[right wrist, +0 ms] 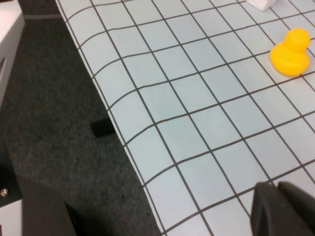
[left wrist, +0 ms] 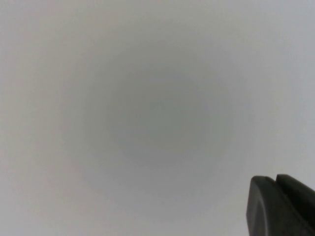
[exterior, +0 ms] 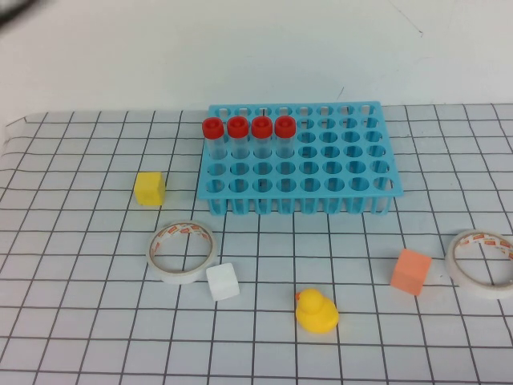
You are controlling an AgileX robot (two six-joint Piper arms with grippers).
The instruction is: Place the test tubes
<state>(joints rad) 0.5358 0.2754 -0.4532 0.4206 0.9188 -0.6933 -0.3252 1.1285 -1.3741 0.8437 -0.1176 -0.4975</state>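
L gripper shut, holds nothing, only blank grey by it. R gripper shut, empty, over near edge of table. 4 test tubes stand in blue rack, far-left holes.

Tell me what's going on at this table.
Nothing is being handled right now. Four red-capped test tubes stand in a row in the blue rack. The left gripper is shut and empty, facing a blank pale surface. The right gripper, shut and empty too, hangs over the edge of the table near the yellow duck.
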